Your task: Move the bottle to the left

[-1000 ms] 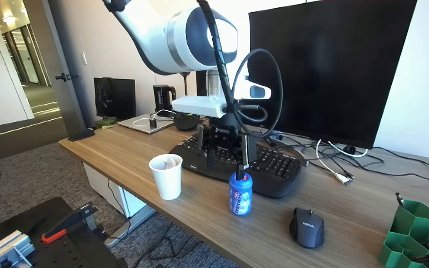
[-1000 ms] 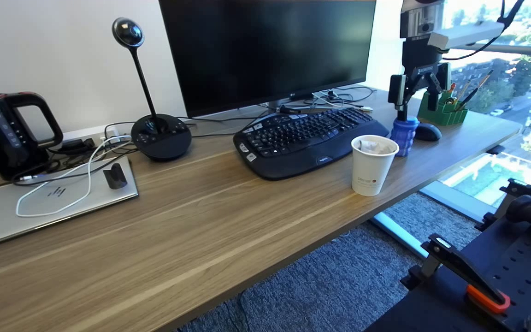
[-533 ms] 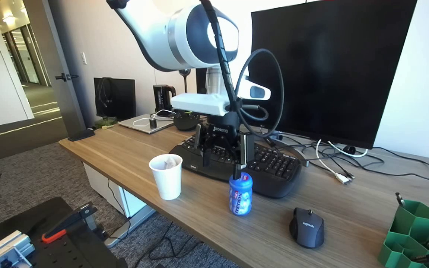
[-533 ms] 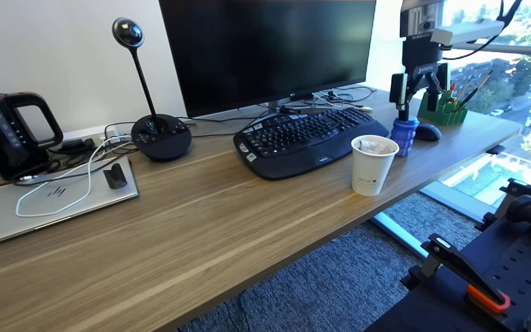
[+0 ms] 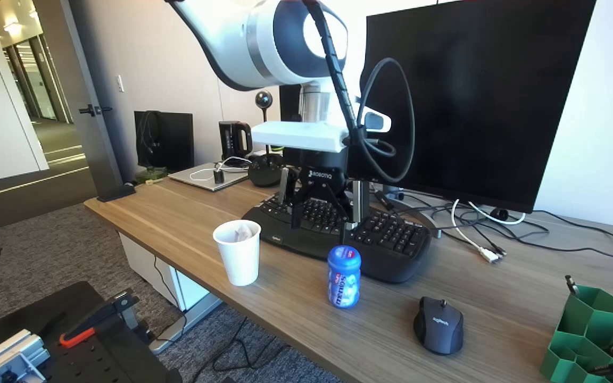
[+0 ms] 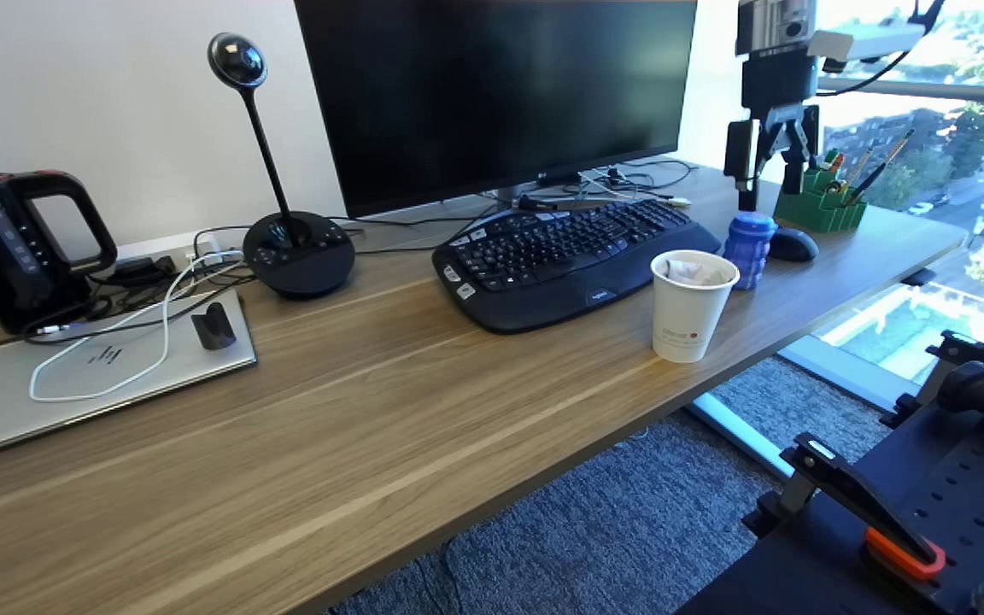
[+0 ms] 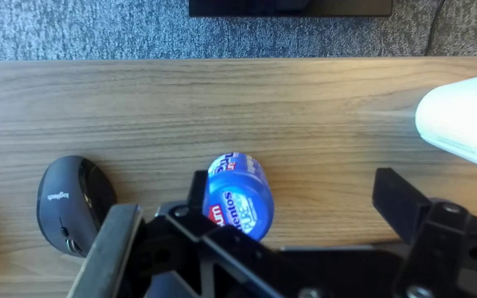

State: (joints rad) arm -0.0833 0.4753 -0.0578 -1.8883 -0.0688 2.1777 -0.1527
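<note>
The blue bottle (image 5: 344, 282) with light label marks stands upright on the wooden desk, near its front edge. It also shows in an exterior view (image 6: 748, 252), partly behind the white cup, and in the wrist view (image 7: 242, 194). My gripper (image 5: 320, 229) is open and empty, pointing down over the keyboard side of the bottle. In an exterior view (image 6: 770, 192) its tips are just above the bottle's height. In the wrist view (image 7: 291, 178) the bottle lies by the left finger, not centred between the fingers; that finger and its linkage hide part of the lid.
A white paper cup (image 5: 240, 255) stands beside the bottle near the desk's front edge. A black keyboard (image 5: 333, 229) lies behind the bottle, before the monitor (image 5: 471, 101). A mouse (image 5: 439, 324) and a green pen holder (image 5: 583, 330) stand on the opposite side from the cup.
My gripper has risen and shifted slightly back; its fingertip overlapped the bottle's top in both exterior views and now shows above it. The bottle and cup have not moved.
</note>
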